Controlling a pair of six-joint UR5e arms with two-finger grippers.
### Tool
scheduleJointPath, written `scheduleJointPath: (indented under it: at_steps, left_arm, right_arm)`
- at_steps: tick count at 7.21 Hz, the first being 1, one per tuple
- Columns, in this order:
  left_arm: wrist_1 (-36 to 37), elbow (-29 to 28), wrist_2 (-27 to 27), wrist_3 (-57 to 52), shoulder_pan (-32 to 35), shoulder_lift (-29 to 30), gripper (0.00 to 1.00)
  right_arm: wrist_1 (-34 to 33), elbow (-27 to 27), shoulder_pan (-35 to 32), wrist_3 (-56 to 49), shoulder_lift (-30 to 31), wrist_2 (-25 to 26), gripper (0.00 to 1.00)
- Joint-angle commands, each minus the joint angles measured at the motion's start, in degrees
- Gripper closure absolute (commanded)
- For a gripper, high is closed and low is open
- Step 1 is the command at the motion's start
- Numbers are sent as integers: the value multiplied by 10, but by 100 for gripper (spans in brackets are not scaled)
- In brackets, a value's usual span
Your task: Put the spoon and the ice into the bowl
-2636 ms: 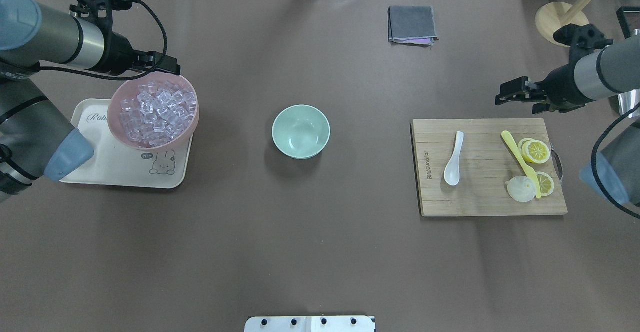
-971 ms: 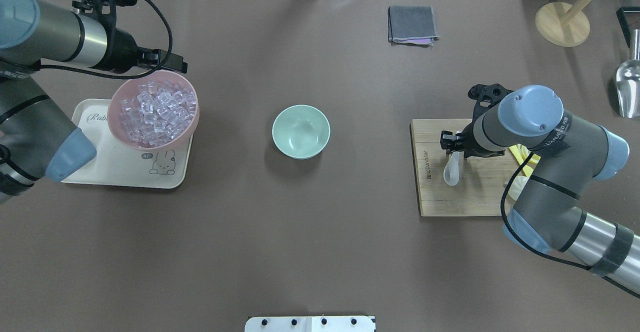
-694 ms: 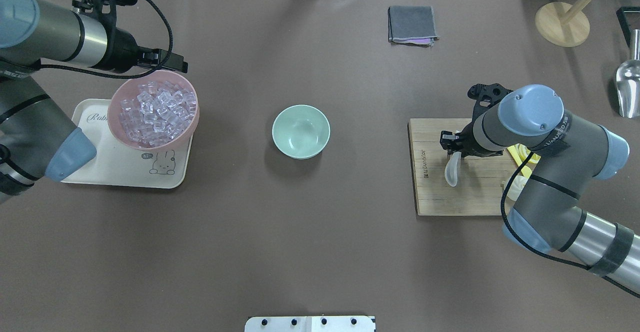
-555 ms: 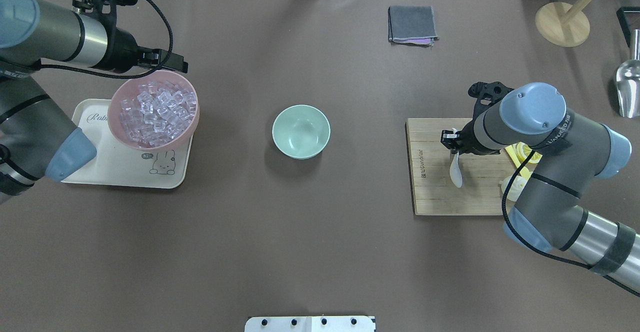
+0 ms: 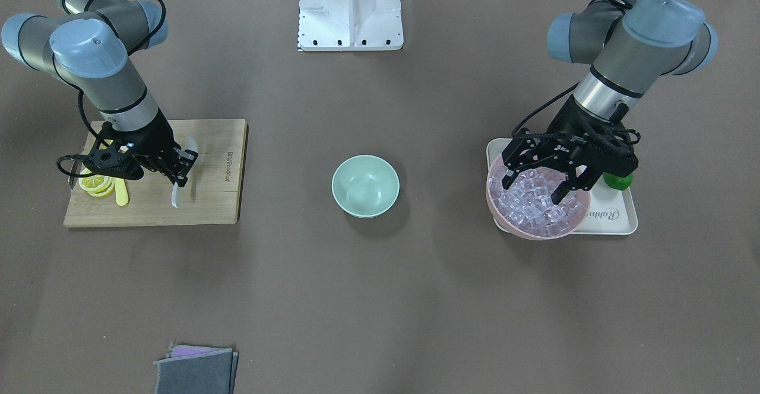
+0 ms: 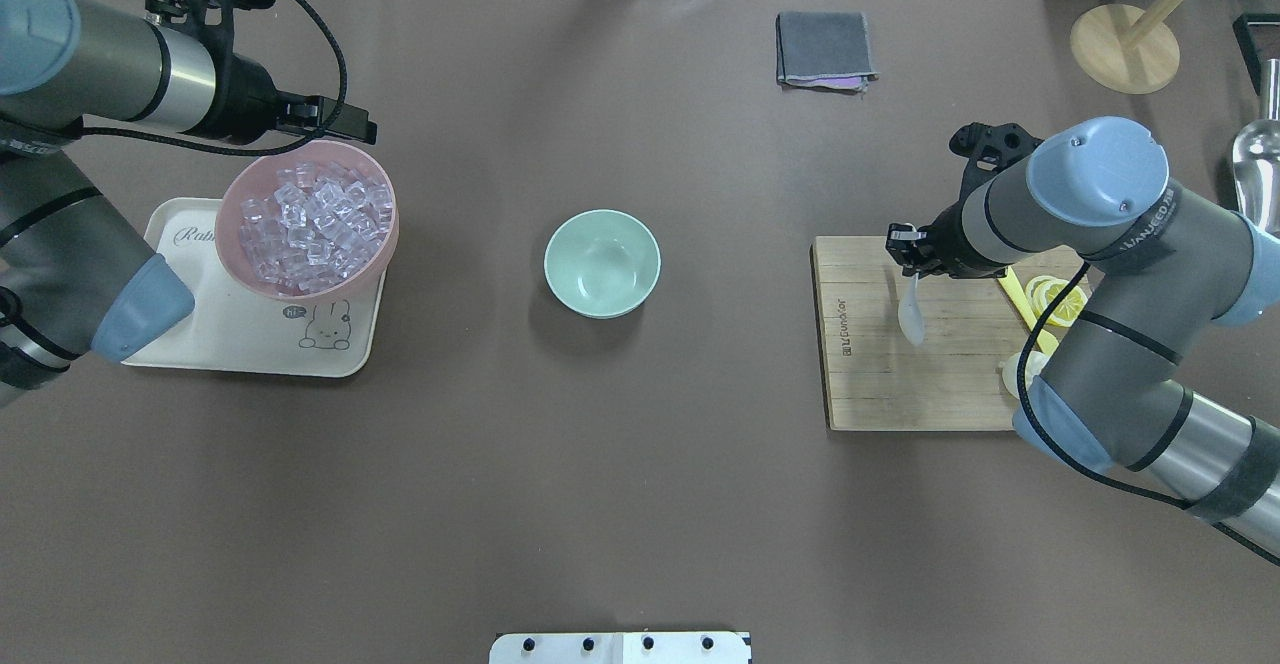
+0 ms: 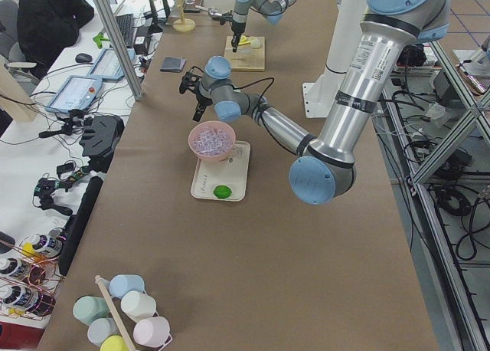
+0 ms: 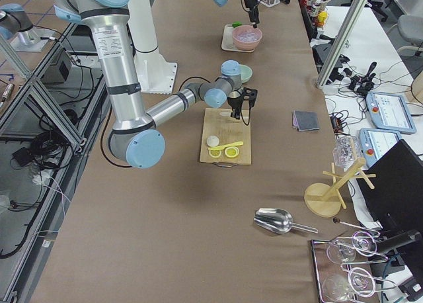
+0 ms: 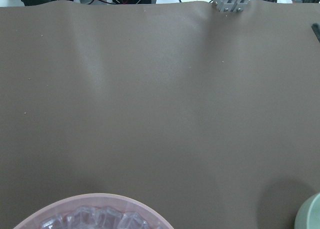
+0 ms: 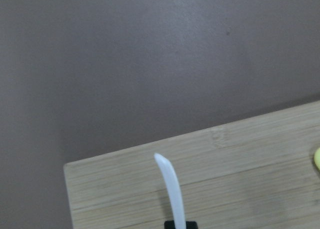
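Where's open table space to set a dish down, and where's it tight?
Bare table lies between the mint-green bowl and the cutting board, between that bowl and the tray, and along the robot's side of all three. Tight: over the board, with spoon, lemon slices and right gripper; the tray, partly under the pink bowl.

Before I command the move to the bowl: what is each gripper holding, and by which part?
Right gripper holds the spoon by its handle, scoop end free over the cutting board. Left gripper, open, holds nothing.
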State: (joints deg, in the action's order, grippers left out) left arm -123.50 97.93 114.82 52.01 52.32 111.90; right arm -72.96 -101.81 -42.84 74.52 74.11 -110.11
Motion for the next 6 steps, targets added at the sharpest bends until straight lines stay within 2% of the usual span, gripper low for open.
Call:
scheduleJointPath:
  at_steps: [1,3,4,6]
  left_arm:
    - [5,-4,0,-2,3,3,3]
    - [8,-12,-6,-27,2,2,3]
    - [4,-36,-6,-44,2,2,3]
    - [3,-44,-7,-59,1,-6,3]
  right_arm:
    - [-84,-1,-1,18,-97,0,100]
    - [-87,-1,18,54,-149,8,100]
    - [-87,0,19,61,-171,9,100]
    - [-83,2,19,68,-194,10,100]
